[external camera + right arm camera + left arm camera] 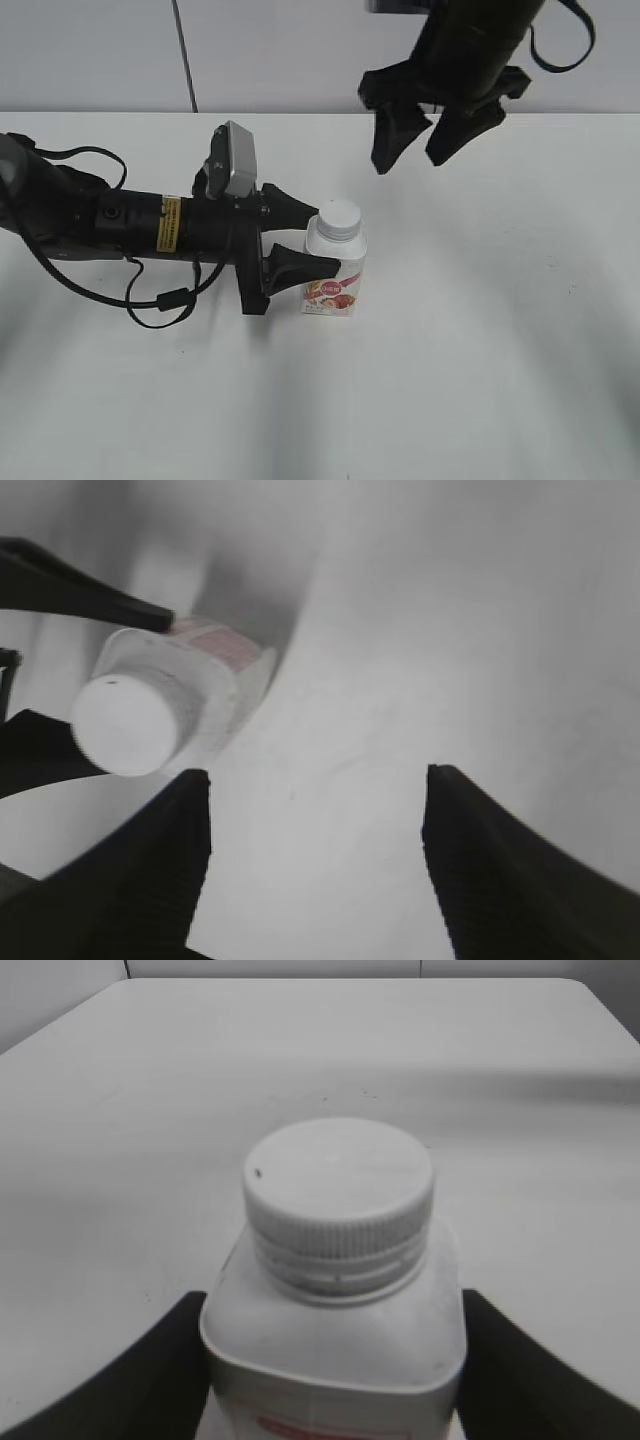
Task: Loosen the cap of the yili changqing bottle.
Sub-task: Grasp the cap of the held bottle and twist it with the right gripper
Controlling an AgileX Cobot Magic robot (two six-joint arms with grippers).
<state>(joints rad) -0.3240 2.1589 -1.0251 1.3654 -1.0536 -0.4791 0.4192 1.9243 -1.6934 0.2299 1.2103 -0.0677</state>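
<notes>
The yili changqing bottle (335, 282) stands upright on the white table, a small white bottle with a red-pink label. Its white cap (339, 218) is on the neck. My left gripper (326, 238) reaches in from the left, and its two black fingers press against opposite sides of the bottle's body. The left wrist view shows the cap (338, 1175) and bottle (335, 1345) close up between the fingers of the left gripper (333, 1360). My right gripper (408, 163) is open and empty in the air, above and to the right of the bottle. The right wrist view shows the right gripper (315, 775), the cap (125, 725) and the bottle (215, 670).
The white table (480, 330) stretches around the bottle. The left arm's black cables (160, 300) hang in loops to the left. A grey wall (280, 50) stands behind the table's far edge.
</notes>
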